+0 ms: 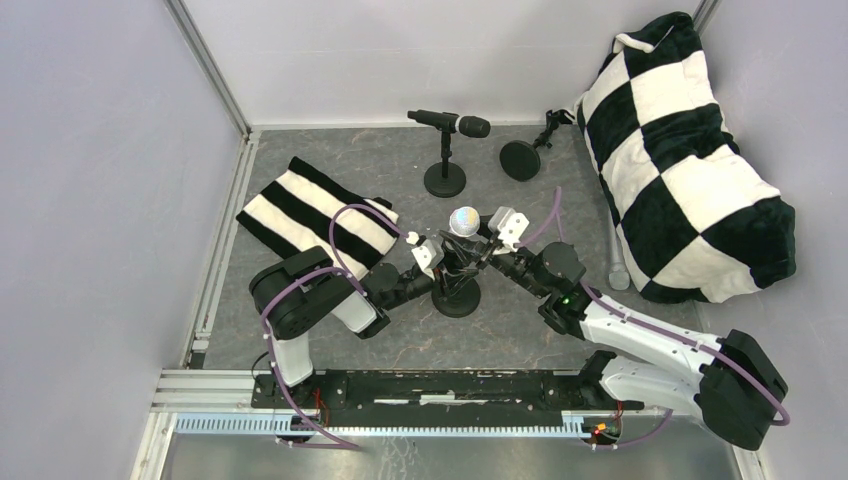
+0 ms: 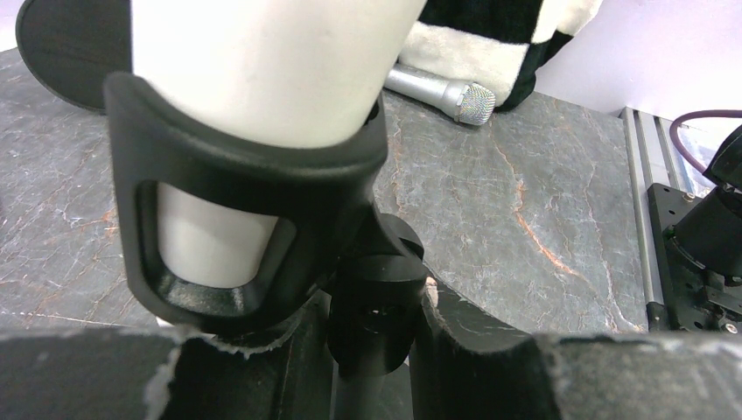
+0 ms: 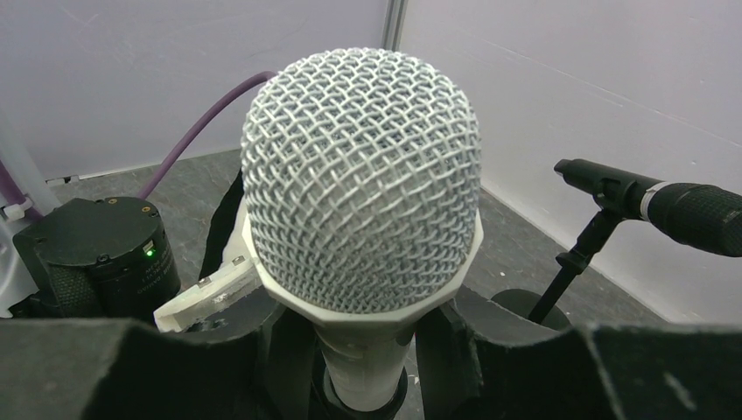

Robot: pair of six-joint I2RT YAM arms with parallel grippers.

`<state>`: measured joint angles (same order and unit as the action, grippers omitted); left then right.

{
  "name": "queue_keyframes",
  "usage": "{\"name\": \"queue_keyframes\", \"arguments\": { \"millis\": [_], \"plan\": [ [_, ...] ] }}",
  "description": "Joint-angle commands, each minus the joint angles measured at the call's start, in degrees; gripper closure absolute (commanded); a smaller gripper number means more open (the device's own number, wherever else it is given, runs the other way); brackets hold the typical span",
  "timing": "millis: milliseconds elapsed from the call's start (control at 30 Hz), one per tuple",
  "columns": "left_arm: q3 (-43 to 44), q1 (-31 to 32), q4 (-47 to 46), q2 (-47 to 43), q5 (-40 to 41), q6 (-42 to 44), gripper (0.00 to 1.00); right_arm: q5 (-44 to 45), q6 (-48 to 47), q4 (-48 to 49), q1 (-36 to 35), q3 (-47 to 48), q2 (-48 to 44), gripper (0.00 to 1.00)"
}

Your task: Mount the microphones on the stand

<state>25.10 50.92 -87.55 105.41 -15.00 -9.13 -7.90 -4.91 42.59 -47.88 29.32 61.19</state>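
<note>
Currently my right gripper (image 3: 363, 359) is closed on the white microphone (image 3: 360, 175) just below its mesh head. Its body sits in the black clip (image 2: 236, 201) of the middle stand (image 1: 457, 297), and my left gripper (image 2: 372, 372) pinches that stand's neck under the clip. I judge the microphone rigid, light and smooth-sided, so likely slippery; the shaft is the place to hold, never the dentable mesh. The black microphone (image 1: 450, 123) rests on the rear stand (image 1: 445, 178). The silver-grey microphone (image 1: 617, 262) lies on the table (image 1: 560, 205) against the checkered pillow (image 1: 690, 150), best taken mid-shaft.
</note>
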Motion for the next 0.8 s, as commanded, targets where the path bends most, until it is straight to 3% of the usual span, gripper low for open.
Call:
{"name": "queue_keyframes", "arguments": {
  "millis": [0,233,300,400,767],
  "plan": [
    [0.2,0.8,-12.0,0.9,-0.6,-1.1,0.98,-0.8,-0.5,-25.4,0.0,-6.6,5.9,1.0],
    [0.2,0.7,-11.9,0.9,0.2,-1.6,0.98,-1.5,-0.5,-21.8,0.0,-8.4,5.3,1.0],
    [0.1,0.5,-11.9,1.0,1.3,-2.6,0.92,-2.1,-0.8,-19.5,0.0,-9.2,4.0,1.0],
    [0.1,-0.1,-11.9,1.4,1.9,-5.5,0.8,-3.7,-0.6,-12.4,0.0,-12.0,1.4,1.0],
    [1.2,-0.5,-12.0,2.8,1.6,-8.5,0.8,-6.5,-0.5,10.6,-0.1,-22.5,-4.0,1.0]
  ]
}}
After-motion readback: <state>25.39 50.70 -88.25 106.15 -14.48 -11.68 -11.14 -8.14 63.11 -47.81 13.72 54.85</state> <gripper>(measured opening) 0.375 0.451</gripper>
